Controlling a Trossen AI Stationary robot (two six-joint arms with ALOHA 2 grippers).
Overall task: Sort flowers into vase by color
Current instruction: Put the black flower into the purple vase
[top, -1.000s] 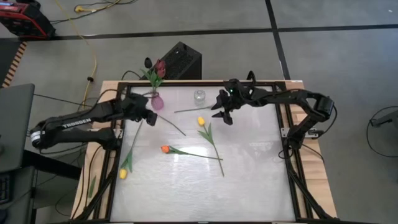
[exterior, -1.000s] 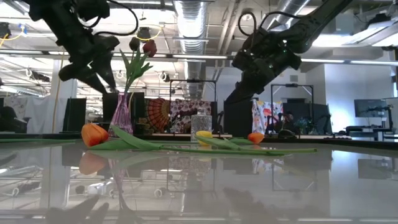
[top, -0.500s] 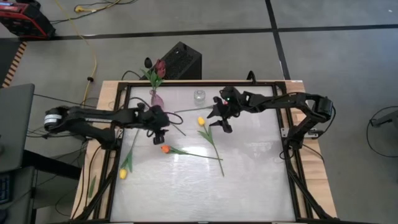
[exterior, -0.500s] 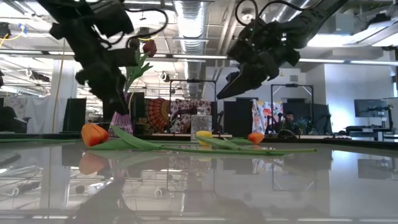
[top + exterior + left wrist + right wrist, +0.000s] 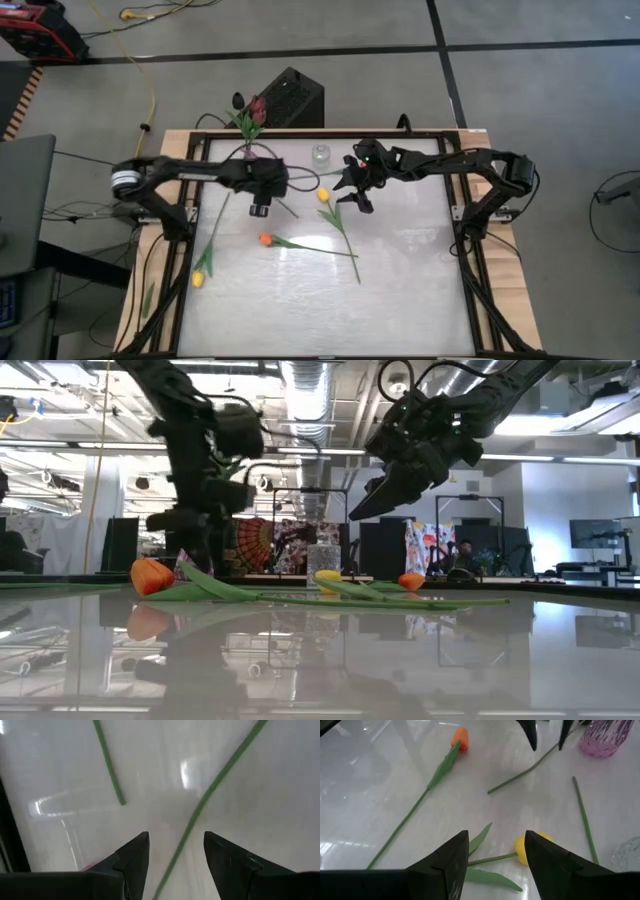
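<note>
On the near-left part of the table [image 5: 400,300] lies a yellow tulip [image 5: 198,280], its head toward the front edge and its stem running back toward the vase. Farther in, near the middle, an orange tulip [image 5: 265,240] lies flat with its stem stretching to the right; in the low view its head shows at the left, resting on the glossy surface. Just behind it and to the right lies a second yellow tulip [image 5: 323,195], its stem angled toward the front right and crossing the orange one's stem.

The left pincer [image 5: 261,207] hangs over the table just behind the orange tulip, its 2 fingers [image 5: 132,857] spread wide with nothing between them; a bare green stem [image 5: 210,782] runs on the table beneath the gap. The right pincer [image 5: 355,195] hovers just right of the second yellow tulip's head, also wide and holding nothing, with that head [image 5: 532,847] showing beneath its fingers [image 5: 547,860].

At the back left stands a pink glass vase [image 5: 605,740] holding dark maroon tulips [image 5: 256,108]. A clear glass vase [image 5: 320,154] stands to its right, near the back edge.
</note>
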